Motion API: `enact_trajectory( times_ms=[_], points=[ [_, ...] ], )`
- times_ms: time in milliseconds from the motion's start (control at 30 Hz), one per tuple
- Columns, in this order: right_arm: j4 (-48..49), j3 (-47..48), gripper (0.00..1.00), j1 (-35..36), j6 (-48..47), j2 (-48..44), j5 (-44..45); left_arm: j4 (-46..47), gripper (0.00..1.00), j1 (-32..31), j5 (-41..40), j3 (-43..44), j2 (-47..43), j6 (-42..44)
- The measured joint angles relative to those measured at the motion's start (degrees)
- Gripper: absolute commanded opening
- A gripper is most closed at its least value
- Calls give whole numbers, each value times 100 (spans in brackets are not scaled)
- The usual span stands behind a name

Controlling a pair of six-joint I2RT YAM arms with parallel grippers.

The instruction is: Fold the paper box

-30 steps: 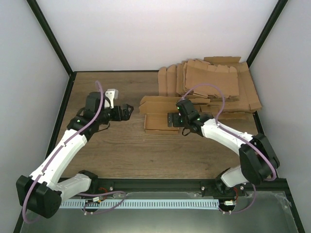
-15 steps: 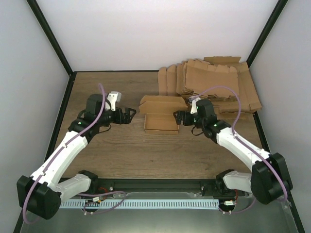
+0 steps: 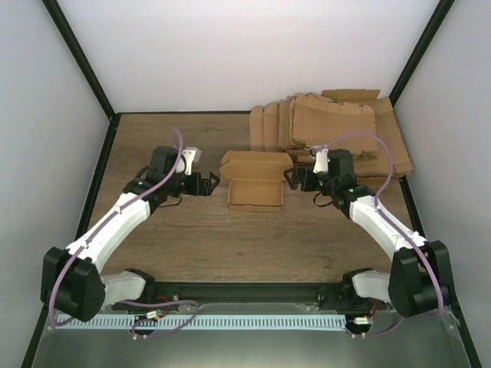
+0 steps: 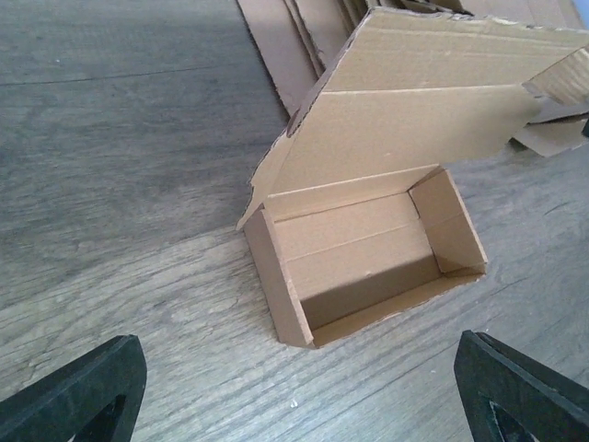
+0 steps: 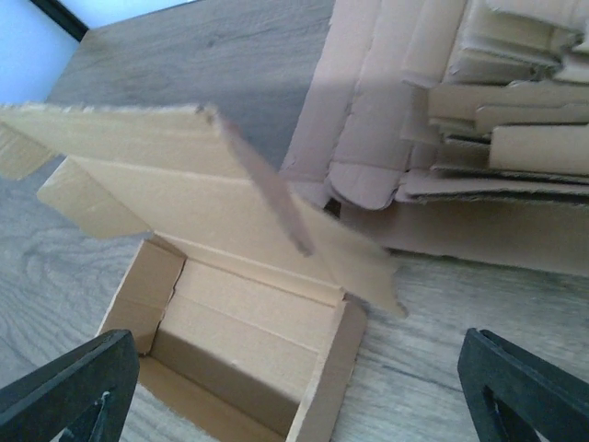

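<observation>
Paper box [image 3: 255, 192], frame centre: brown corrugated card, oblong open tray, lid flap raised. Left gripper [image 3: 210, 184] and right gripper [image 3: 292, 181] flank it, fingers spread, grasping nothing. Flat blanks [image 3: 337, 130] upper right; wood-grain table [image 3: 192, 230].

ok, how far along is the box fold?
Done: the paper box has its tray formed, with side and front walls upright on the table. In hand: nothing. The left gripper and right gripper are open on either side of the box, neither holding it. Left: the lid stands raised at the back and needs closing and tucking.
</observation>
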Motion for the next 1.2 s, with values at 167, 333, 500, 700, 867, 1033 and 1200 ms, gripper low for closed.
enact_trajectory(
  times_ms=[167, 333, 500, 700, 867, 1033, 1200],
  points=[
    [-42, 363, 92, -175, -127, 328, -28, 2, 88, 0, 144, 295, 498, 37],
    [-15, 608, 87, -177, -227, 743, -26, 101, 84, 0, 227, 960, 1172, 96],
    [-44, 767, 77, -175, -343, 1027, -31, 280, 70, -2, 264, 1150, 1751, 90],
    [26, 815, 69, -175, -358, 1167, -76, 479, 54, -24, 328, 1176, 2153, -72],
    [131, 831, 62, -173, -328, 1484, -201, 538, 54, -46, 223, 1283, 2203, -79],
    [160, 855, 51, -46, -291, 1749, -188, 640, 51, -59, 72, 1294, 2258, -96],
    [203, 898, 42, 164, -304, 1749, -70, 719, 33, -105, 59, 1351, 2494, -142]
  ],
)
